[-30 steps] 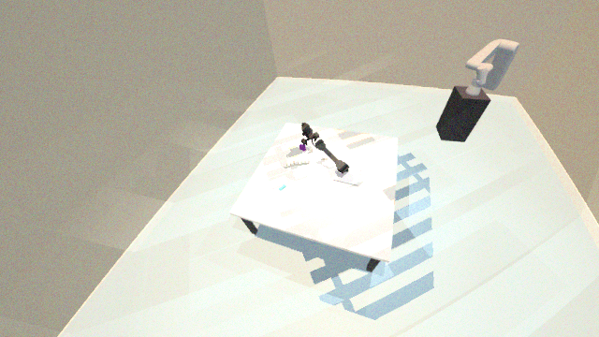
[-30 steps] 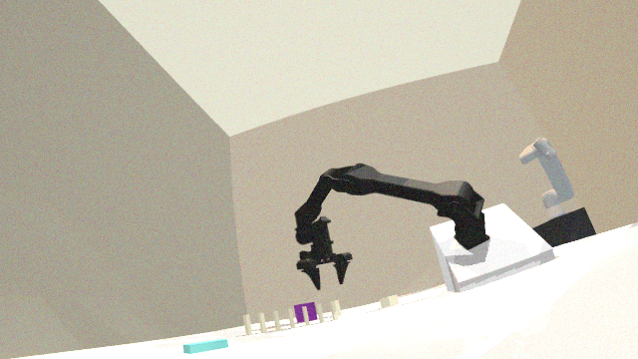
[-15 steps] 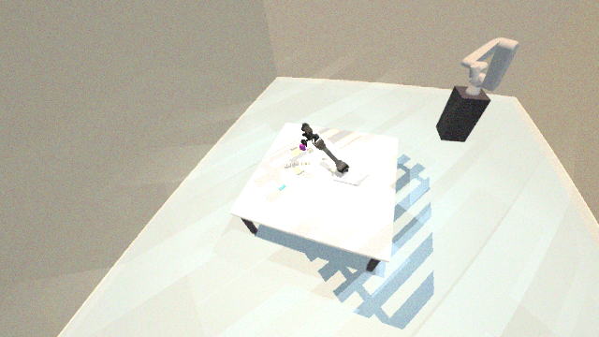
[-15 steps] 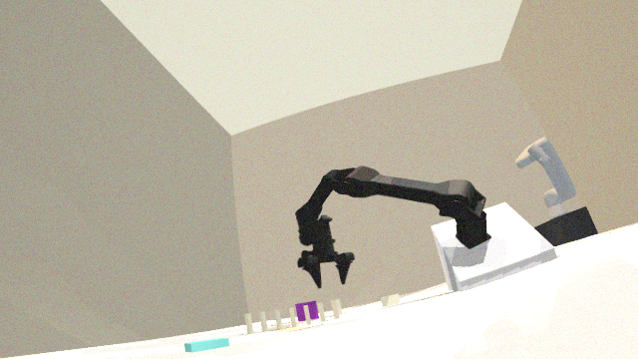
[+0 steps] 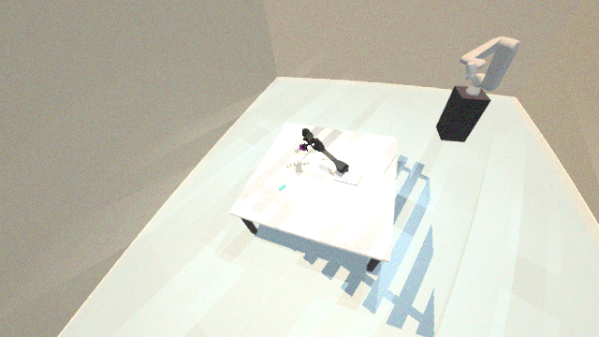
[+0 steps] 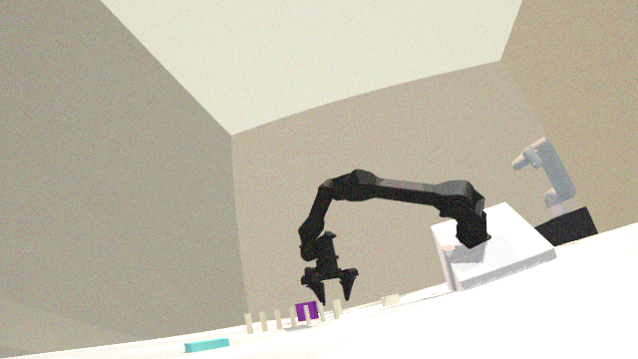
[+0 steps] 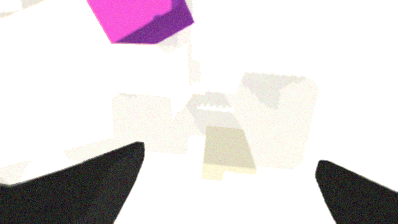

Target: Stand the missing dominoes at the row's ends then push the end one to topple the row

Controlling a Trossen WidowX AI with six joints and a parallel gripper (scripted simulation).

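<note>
Several cream dominoes (image 6: 278, 319) stand upright in a spaced row; the row also shows tiny in the top view (image 5: 298, 164). A loose cream domino (image 6: 391, 300) lies to the right of the row in the exterior view. My gripper (image 6: 335, 301) (image 7: 231, 154) is open and empty, pointing down. In the exterior view its fingertips overlap the right end of the row; the depth between them is unclear. In the wrist view a cream domino (image 7: 227, 149) shows between and beyond the fingertips, not gripped. Whether it stands or lies is unclear.
A purple block (image 5: 302, 147) (image 6: 300, 311) (image 7: 132, 20) is close to the gripper, behind the row in the exterior view. A teal block (image 5: 282, 187) (image 6: 206, 345) lies to the left. The arm's white base plate (image 6: 508, 264) is at the right. Glare washes out the wrist view.
</note>
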